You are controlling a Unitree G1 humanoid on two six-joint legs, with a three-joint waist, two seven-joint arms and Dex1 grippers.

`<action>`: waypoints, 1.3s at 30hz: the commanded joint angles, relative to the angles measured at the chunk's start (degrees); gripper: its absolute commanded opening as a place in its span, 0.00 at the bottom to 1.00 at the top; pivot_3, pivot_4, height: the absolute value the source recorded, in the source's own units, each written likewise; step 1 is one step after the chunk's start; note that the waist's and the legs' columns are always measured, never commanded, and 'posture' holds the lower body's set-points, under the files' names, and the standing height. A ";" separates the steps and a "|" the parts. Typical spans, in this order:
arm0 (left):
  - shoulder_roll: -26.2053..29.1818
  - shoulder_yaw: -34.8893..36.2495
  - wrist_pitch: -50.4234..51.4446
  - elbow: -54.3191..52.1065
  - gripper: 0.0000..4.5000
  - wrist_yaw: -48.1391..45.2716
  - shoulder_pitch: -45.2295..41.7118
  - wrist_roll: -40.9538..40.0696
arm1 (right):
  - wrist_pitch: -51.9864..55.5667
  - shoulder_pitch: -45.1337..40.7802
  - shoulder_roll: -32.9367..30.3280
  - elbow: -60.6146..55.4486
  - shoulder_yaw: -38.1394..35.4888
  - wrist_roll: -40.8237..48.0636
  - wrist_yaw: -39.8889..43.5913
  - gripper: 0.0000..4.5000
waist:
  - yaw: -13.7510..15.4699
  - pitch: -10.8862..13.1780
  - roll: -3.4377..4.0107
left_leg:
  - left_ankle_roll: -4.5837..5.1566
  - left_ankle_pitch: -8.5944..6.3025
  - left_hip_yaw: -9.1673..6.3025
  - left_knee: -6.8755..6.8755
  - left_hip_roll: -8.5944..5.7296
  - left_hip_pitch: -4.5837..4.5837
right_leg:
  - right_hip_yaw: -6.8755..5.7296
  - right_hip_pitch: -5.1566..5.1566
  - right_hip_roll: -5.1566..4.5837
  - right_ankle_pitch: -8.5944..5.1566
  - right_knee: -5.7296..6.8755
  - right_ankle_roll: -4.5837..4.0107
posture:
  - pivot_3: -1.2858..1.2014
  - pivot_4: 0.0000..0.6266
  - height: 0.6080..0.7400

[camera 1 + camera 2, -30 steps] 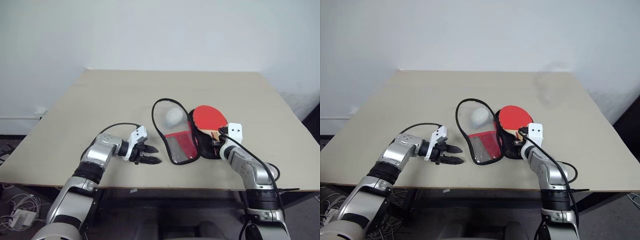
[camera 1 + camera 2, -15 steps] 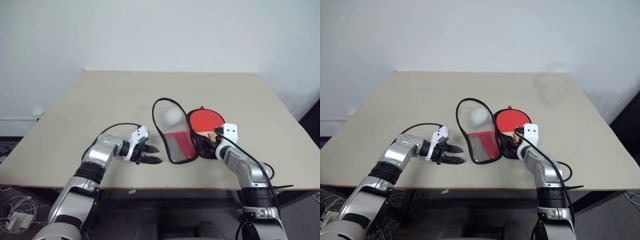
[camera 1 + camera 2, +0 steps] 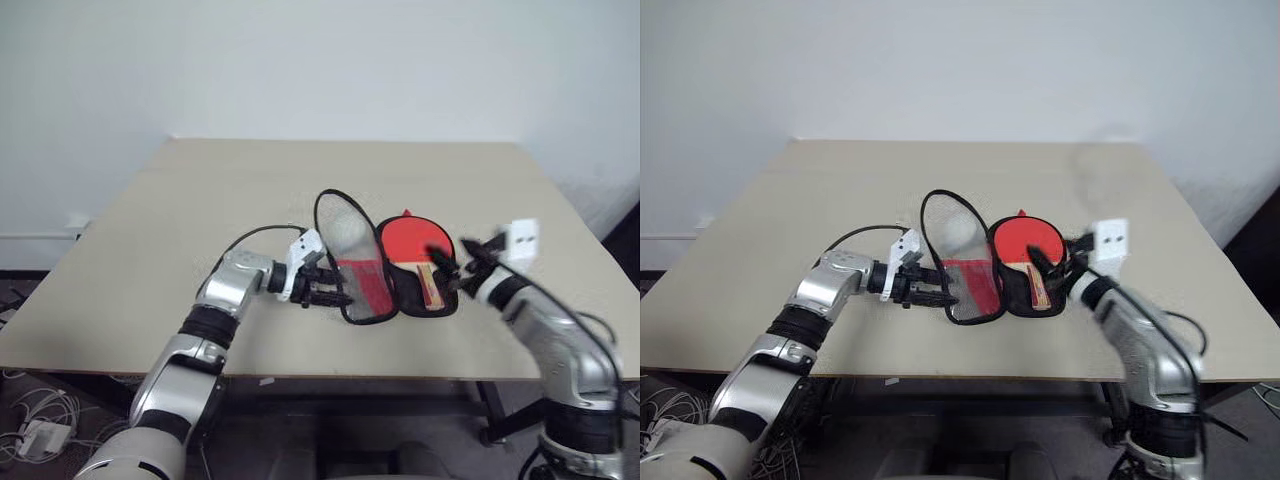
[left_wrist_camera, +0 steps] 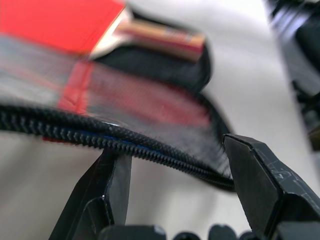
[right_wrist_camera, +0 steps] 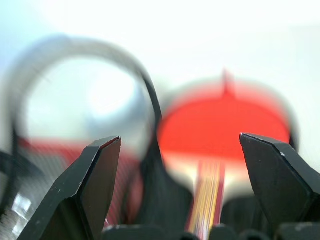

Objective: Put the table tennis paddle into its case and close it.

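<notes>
Right gripper (image 3: 452, 262) hangs above the near right of the table (image 3: 200, 200), fingers spread, holding nothing. Left gripper (image 3: 335, 291) is spread too, fingers either side of the case (image 3: 350, 260) flap's zip rim, not clamped. Table tennis paddle (image 3: 415, 245) lies in the case's right half, mid-table, handle toward the near edge.

The paddle (image 3: 409, 240) has a smooth, matt red rubber face and a pale, striped wooden handle. The case (image 3: 365, 285) is soft black cloth with a see-through mesh flap, a coarse black toothed zip rim and dark lining. The surface (image 3: 200, 210) is matt, pale beige board. Both pincers, left (image 4: 175, 192) and right (image 5: 185, 185), have hard black plastic fingers with a faint sheen.
</notes>
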 commanded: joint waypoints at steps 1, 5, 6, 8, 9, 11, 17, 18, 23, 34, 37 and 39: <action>-4.38 1.28 1.59 -0.44 0.69 -0.55 -4.23 -2.95 | -2.64 -2.35 -0.61 -0.23 -4.89 3.88 -0.47 0.91 | 0.02 0.02 -0.03 | 0.01 0.00 0.01 0.01 0.00 0.00 | 0.01 0.00 0.00 0.00 0.00 0.00 | 0.52 0.00 0.91; -11.49 3.03 1.87 3.16 0.69 2.83 -8.48 -4.36 | -5.34 -3.28 1.33 1.79 -7.19 5.52 -2.62 0.91 | 0.53 0.06 -0.06 | 0.01 0.01 0.06 0.01 -0.01 -0.02 | 0.04 -0.03 0.00 0.00 -0.01 0.00 | 0.52 0.00 0.91; -13.21 3.38 1.11 4.53 0.69 4.27 -9.57 -4.07 | -5.80 -3.61 2.30 2.18 -8.26 7.20 -3.18 0.91 | 0.74 0.07 -0.05 | 0.02 0.01 0.05 0.02 -0.01 -0.03 | 0.04 -0.02 0.00 0.00 -0.01 0.00 | 0.52 0.00 0.91; -16.49 4.76 0.93 7.63 0.69 6.68 -12.13 -4.29 | -6.72 -3.72 3.44 2.73 -9.30 8.74 -4.04 0.91 | 0.86 0.08 -0.05 | 0.02 0.01 0.06 0.02 -0.02 -0.03 | 0.07 -0.03 0.00 0.00 -0.02 0.00 | 0.52 0.00 0.91; -17.75 5.46 1.14 9.03 0.69 7.43 -13.25 -4.52 | -6.92 -3.35 3.53 2.94 -8.96 8.42 -4.43 0.91 | 0.88 0.09 -0.05 | 0.02 0.01 0.06 0.02 -0.03 -0.03 | 0.07 -0.02 0.00 0.00 -0.02 0.00 | 0.52 0.00 0.91; -19.11 6.34 1.14 11.05 0.69 7.78 -14.58 -4.52 | -7.47 -2.54 3.43 3.27 -7.83 7.61 -5.07 0.91 | 0.84 0.10 -0.06 | 0.02 0.00 0.07 0.01 -0.03 -0.04 | 0.08 -0.04 0.00 0.00 -0.03 0.00 | 0.52 0.00 0.91; -18.28 5.93 2.45 10.69 0.69 5.42 -12.53 -3.98 | -9.74 -1.83 3.31 3.53 -6.64 7.54 -5.95 0.91 | 0.79 0.15 0.03 | 0.05 0.03 0.14 -0.07 -0.03 -0.03 | 0.20 -0.17 0.04 0.00 0.04 -0.01 | 0.52 0.00 0.91; -17.86 5.87 2.99 9.70 0.69 4.72 -11.74 -4.27 | -10.14 -1.87 3.18 3.72 -6.49 7.24 -6.28 0.91 | 0.79 0.15 0.03 | 0.05 0.03 0.14 -0.07 -0.03 -0.03 | 0.20 -0.16 0.03 0.00 0.03 -0.01 | 0.52 0.00 0.91; -17.42 7.40 4.17 7.77 0.69 5.92 -9.27 -5.44 | -13.57 -2.83 4.68 4.27 -8.35 9.94 -7.85 0.91 | 0.85 0.15 0.02 | 0.05 0.03 0.14 -0.06 -0.03 -0.03 | 0.20 -0.16 0.03 0.01 0.02 -0.01 | 0.52 0.00 0.91; -23.27 7.83 9.25 1.61 0.69 6.18 -5.17 -10.88 | -16.87 -5.01 4.18 9.75 -9.48 9.76 -11.75 0.91 | 0.81 0.15 0.02 | 0.05 0.03 0.16 -0.06 -0.03 -0.03 | 0.21 -0.15 0.01 0.01 0.01 -0.02 | 0.52 0.00 0.91; -23.76 7.97 9.37 2.20 0.69 7.14 -5.80 -10.61 | -16.42 -4.46 3.93 9.75 -8.91 10.18 -11.99 0.91 | 0.73 0.14 0.05 | 0.05 0.03 0.16 -0.07 -0.03 -0.02 | 0.23 -0.16 0.03 0.01 0.03 -0.02 | 0.52 0.00 0.91; -23.08 9.00 10.71 2.45 0.69 7.80 -6.87 -11.16 | -15.96 -3.91 3.86 9.47 -8.43 10.01 -12.33 0.91 | 0.76 0.14 0.05 | 0.05 0.03 0.15 -0.08 -0.03 -0.02 | 0.23 -0.17 0.04 0.01 0.03 -0.02 | 0.52 0.00 0.91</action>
